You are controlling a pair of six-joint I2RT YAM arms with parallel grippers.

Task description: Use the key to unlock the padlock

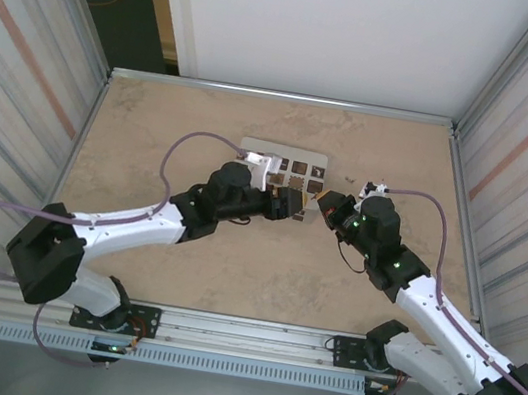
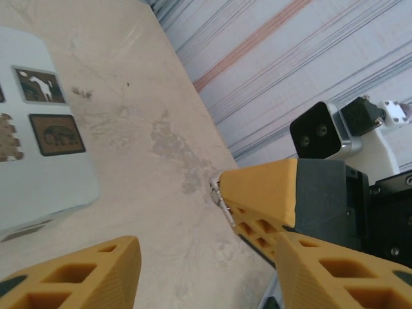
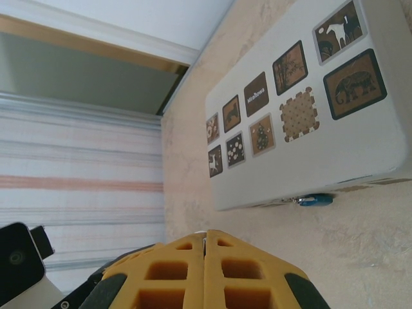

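Work surface: beige marbled tabletop [image 1: 233, 263], enclosed by ribbed grey side panels.

Box: flat white rectangular box with brown square picture tiles [image 1: 252, 145] [image 3: 360, 154] [image 2: 38, 187], lying face up towards the far middle of the tabletop.

Padlock: tiny blue-bodied padlock with a thin silvery shackle [image 3: 315, 200], hanging from the box's front side wall, near the middle of that long side. Touched by neither gripper.

Key: thin silvery metal key [image 2: 221, 193], sticking out a short way from the right gripper's fingertips, above the tabletop.

Left gripper [image 1: 291, 205] [image 2: 206, 251]: yellow ribbed fingers [image 2: 84, 277] about half open, with bare tabletop between them. Positioned just beside the near edge of the box and aimed at the right gripper.

Right gripper [image 1: 325, 204] [image 3: 205, 235] [image 2: 225, 183]: yellow fingers [image 3: 251, 270] pressed together, pinching the key at the very tip. Positioned close in front of the left gripper, tip to tip, near the box's right end.

Arms: both reaching inward from the near edge and meeting at the table's centre, just in front of the box.

Padlock relative to right gripper: ahead of the closed fingers, apart from them.
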